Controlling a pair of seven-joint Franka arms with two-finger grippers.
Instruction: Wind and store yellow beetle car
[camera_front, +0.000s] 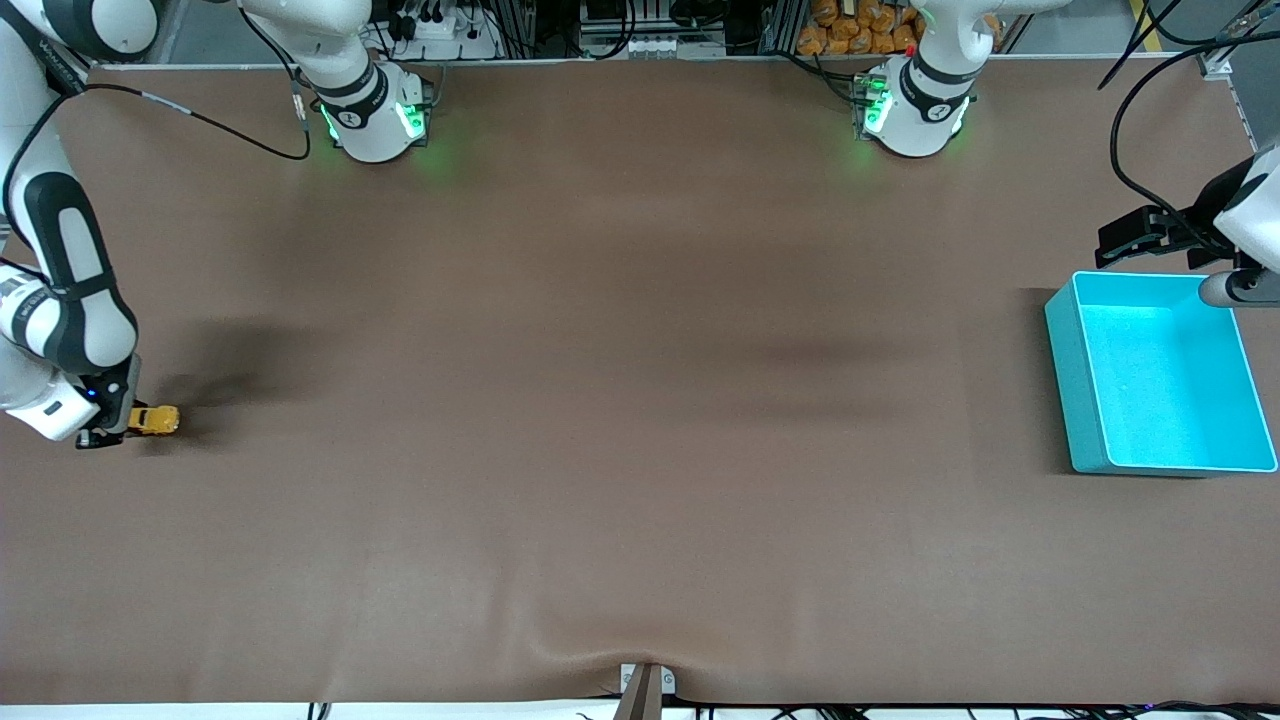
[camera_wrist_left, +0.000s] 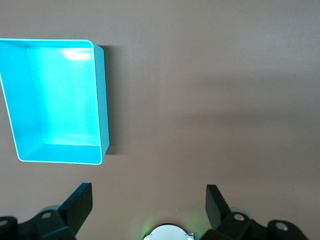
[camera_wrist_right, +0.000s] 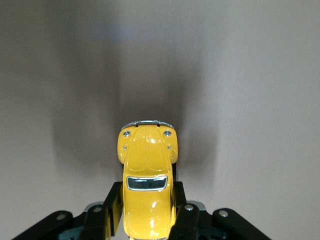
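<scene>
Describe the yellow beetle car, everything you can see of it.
The yellow beetle car is a tiny glossy toy with a rounded body, dark windscreen, chrome bumper and small headlights. It sits at the right arm's end of the table, and the right gripper has its jaws shut on the car's sides. Its nose points away from the gripper.

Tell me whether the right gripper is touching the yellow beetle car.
Touching. The right wrist view shows the right gripper with both fingers pressed against the sides of the yellow beetle car, no gap between them.
</scene>
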